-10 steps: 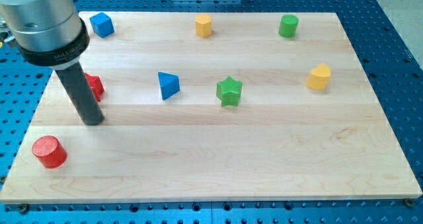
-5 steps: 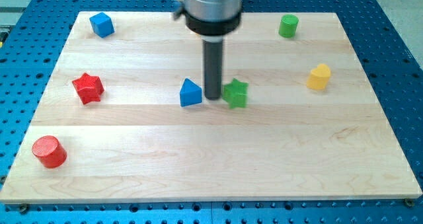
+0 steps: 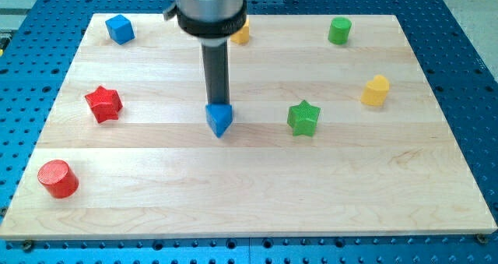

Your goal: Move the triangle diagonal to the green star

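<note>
Rod and tip stand near the middle of the wooden board [image 3: 257,209], the dark shaft dropping straight from the grey metal collar [image 3: 210,11] at the view's top. My tip [image 3: 217,103] sits right at the upper edge of the blue triangle [image 3: 219,119], touching it or all but touching it; the exact contact line is hidden by the block's top corner. The tool is a plain rod with no jaws, so it grasps nothing and only presses against the block's side.

The blue triangle lies a little left of the board's centre, one point aimed toward the view's bottom. The green star [image 3: 303,117] sits to its right at about the same height in the view, with bare wood between the 2, so they are near but clearly apart.

On the left side, the red star [image 3: 103,103] rests well apart from the triangle, and the red cylinder [image 3: 58,178] stands near the bottom-left corner. The blue cube [image 3: 119,29] occupies the top-left corner. A yellow block [image 3: 242,35] near the top edge is mostly hidden behind the collar, so its shape cannot be made out. The green cylinder [image 3: 338,30] stands toward the top right, and a 2nd yellow block [image 3: 375,90], rounded at the top, sits near the right edge, above and right of the green star.

Blue perforated table surface [image 3: 467,77] surrounds the board on all sides.
</note>
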`<control>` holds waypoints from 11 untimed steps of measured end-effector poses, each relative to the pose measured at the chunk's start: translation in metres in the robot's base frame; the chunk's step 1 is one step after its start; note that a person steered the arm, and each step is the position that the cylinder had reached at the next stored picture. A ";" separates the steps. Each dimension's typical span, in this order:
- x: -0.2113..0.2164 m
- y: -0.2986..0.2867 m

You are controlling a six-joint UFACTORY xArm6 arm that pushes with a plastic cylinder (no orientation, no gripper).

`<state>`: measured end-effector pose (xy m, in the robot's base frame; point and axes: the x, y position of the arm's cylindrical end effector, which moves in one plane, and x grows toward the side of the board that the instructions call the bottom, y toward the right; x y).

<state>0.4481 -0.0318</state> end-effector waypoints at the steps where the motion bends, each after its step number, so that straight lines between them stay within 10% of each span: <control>1: 0.040 0.104; 5: -0.009 -0.053; 7: 0.103 0.133; 9: 0.102 0.063; 11: 0.141 0.141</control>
<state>0.5888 0.1095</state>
